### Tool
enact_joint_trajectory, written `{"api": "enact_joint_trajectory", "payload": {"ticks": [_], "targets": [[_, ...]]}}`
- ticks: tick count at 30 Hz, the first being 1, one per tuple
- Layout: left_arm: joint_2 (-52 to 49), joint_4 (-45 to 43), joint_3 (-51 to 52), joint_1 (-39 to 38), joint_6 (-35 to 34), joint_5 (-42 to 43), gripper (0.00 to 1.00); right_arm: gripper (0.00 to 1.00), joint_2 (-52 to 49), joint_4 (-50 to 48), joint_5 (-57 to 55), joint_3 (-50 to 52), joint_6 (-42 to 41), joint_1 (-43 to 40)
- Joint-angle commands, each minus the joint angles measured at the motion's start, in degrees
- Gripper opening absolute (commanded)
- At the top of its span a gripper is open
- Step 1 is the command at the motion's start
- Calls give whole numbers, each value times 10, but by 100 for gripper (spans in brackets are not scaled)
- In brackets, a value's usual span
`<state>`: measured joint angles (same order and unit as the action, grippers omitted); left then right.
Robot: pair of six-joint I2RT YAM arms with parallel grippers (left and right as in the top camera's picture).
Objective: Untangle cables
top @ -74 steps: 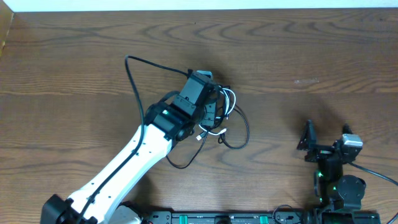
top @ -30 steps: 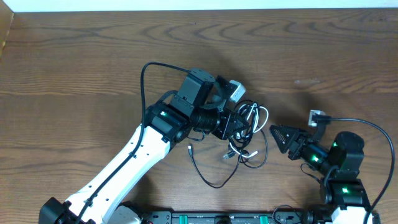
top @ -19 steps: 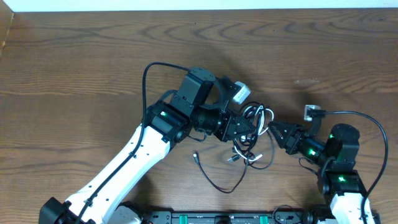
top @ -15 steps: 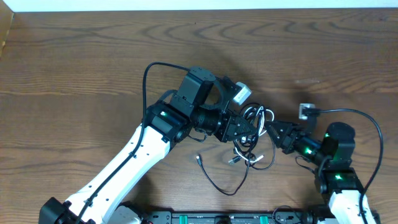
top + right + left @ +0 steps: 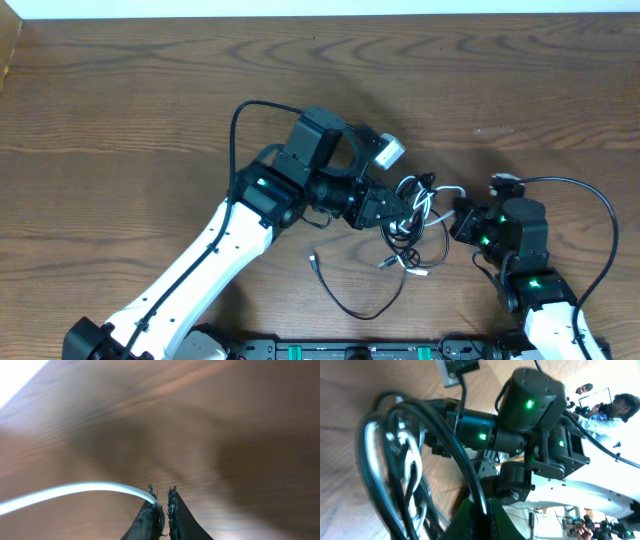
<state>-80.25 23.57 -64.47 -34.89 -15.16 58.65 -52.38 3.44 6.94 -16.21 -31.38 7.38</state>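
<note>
Your left claw [image 5: 480, 510] is clamped tight, fingers together w/ a black cable [image 5: 461, 462] running down btwn them. The cable bundle [image 5: 410, 215] sits right at that claw's tip, a bit right of ctr on the table [image 5: 120, 100], btwn the two arms. It's a tight knot of black loops w/ white strands through it. Can't tell whether the knot rests on the wood or hangs clear.

Your right claw [image 5: 162, 501] is pinched closed too, w/ the white cable [image 5: 75, 491] caught at its fingertips. On the right wrist cam that cable runs off left in a shallow arc, blurry. From overhead it bridges from the top of the knot across to the right claw, so both claws sit close, facing each other w/ the knot btwn.

One loose black tail [image 5: 355, 308] drops out of the bundle, sweeps toward the arm bases, then curls back up-left to a small plug end [image 5: 313, 261] on the wood, apart from the knot. More small plug ends [image 5: 385, 265] lie just below the bundle
</note>
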Motion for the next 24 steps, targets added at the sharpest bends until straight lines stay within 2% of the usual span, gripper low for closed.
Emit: {"api": "enact_joint_trajectory", "payload": {"ticks": [1,10,16,21,24], "targets": [[6,-6,-14,37,1,21,8,5,-1,28,-178,-9,2,1],[5,20,-14,168,-2,-110,7,4,8,48,-184,-40,2,-3],[5,95,-14,178,-2,-263,7,1,42,93,-182,-112,1,-3],[5,113,-10,178,-2,-280,8,1,74,86,-85,-144,2,-3],[5,114,-5,177,-1,-267,7,1,89,72,-66,-145,2,-3]]}}
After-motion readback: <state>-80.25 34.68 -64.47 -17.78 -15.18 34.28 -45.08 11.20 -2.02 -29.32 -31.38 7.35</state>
